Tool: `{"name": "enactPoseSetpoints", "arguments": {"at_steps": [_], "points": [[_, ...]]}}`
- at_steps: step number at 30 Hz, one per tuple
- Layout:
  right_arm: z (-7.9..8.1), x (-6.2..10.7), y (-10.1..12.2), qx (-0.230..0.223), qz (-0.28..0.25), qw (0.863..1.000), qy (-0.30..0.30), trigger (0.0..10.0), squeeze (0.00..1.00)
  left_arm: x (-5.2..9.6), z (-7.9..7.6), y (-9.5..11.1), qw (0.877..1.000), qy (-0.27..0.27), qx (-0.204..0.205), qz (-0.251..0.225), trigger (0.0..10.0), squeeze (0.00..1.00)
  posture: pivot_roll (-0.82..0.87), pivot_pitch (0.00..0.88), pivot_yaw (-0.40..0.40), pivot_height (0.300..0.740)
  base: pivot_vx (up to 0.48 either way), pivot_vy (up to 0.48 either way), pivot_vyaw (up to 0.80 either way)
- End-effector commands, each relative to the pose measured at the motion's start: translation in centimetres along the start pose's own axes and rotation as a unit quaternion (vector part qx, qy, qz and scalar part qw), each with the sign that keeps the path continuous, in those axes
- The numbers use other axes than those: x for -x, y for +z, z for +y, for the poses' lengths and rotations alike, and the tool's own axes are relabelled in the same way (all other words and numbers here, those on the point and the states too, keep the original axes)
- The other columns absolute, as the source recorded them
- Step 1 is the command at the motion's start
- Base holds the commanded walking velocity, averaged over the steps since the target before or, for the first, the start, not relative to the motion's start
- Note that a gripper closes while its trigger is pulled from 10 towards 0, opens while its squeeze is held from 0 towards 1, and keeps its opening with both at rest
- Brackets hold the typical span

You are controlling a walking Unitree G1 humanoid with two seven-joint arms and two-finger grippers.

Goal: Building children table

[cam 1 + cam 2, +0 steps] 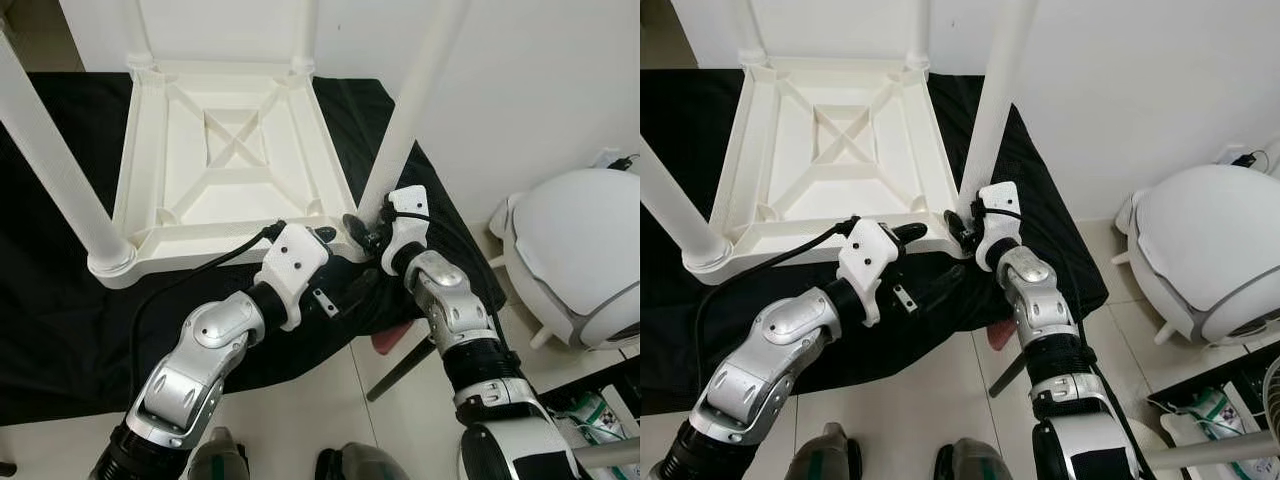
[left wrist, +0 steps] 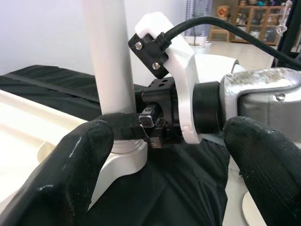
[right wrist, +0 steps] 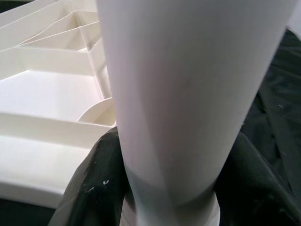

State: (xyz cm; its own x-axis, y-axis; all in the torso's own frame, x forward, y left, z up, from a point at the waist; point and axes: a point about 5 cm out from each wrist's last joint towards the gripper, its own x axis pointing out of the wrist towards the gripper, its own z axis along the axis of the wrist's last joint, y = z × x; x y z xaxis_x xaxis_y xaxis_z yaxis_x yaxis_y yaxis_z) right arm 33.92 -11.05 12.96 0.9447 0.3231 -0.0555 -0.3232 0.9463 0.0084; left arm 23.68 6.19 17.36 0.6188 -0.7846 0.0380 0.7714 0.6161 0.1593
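The right claw (image 1: pixel 368 228) squeezes the round white plastic leg (image 1: pixel 415 100) low down. The left claw (image 1: pixel 327 236) waits open beside it. Push the leg straight into the upside-down white tabletop (image 1: pixel 232 160).

Domestic interior, living area: pale tiled floor (image 1: pixel 310 420), plain white wall (image 1: pixel 520 80), black cloth (image 1: pixel 60 330) spread over a table as a work surface. White rounded plastic children's item (image 1: pixel 575 250) beside the wall, wall socket with plug (image 1: pixel 612 160) near it. Left wrist view: wooden display shelves (image 2: pixel 244 19) with ornaments in the far room.
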Motion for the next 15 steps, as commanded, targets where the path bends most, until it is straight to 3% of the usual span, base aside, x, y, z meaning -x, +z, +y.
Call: {"name": "enactPoseSetpoints", "arguments": {"at_steps": [1, 2, 4, 6, 13, 14, 15], "points": [[-0.3, 0.3, -0.1, -0.001, 0.001, 0.998, -0.058, 10.0, 0.0, -0.1, -0.2, -0.1, 1.0, -0.002, 0.003, 0.001, 10.0, 0.0, 0.04, 0.021, -0.094, 0.74, 0.0, 0.0, 0.0], [-0.3, 0.3, -0.1, -0.001, 0.001, 0.998, -0.058, 10.0, 0.0, -0.1, -0.2, -0.1, 1.0, -0.002, 0.003, 0.001, 10.0, 0.0, 0.04, 0.021, -0.094, 0.74, 0.0, 0.0, 0.0], [1.8, 0.4, -0.5, -0.003, 0.003, 0.997, -0.076, 10.0, 0.0, -0.1, -0.2, 0.0, 1.0, 0.0, 0.003, 0.0, 10.0, 0.0, 0.04, 0.019, -0.097, 0.74, 0.0, 0.0, 0.0], [2.6, 0.6, -0.3, 0.005, 0.009, 0.997, -0.071, 10.0, 0.0, -0.1, -0.3, 0.0, 1.0, 0.0, 0.004, 0.0, 10.0, 0.0, 0.04, 0.019, -0.097, 0.74, 0.0, 0.0, 0.0], [1.6, 0.9, -0.2, 0.012, 0.014, 0.997, -0.081, 10.0, 0.0, -0.2, -0.3, 0.0, 1.0, 0.0, 0.004, 0.0, 10.0, 0.0, 0.04, 0.018, -0.1, 0.74, 0.0, 0.0, 0.0], [1.3, 1.1, 0.1, -0.001, 0.003, 0.997, -0.078, 10.0, 1.0, -0.1, -0.3, -0.1, 1.0, 0.001, 0.004, 0.0, 10.0, 0.0, 0.04, 0.019, -0.101, 0.74, 0.0, 0.0, 0.0], [1.3, 1.1, 0.1, -0.001, 0.003, 0.997, -0.078, 10.0, 1.0, -0.1, -0.3, -0.1, 1.0, 0.001, 0.004, 0.0, 10.0, 0.0, 0.04, 0.019, -0.101, 0.74, 0.0, 0.0, 0.0]]}}
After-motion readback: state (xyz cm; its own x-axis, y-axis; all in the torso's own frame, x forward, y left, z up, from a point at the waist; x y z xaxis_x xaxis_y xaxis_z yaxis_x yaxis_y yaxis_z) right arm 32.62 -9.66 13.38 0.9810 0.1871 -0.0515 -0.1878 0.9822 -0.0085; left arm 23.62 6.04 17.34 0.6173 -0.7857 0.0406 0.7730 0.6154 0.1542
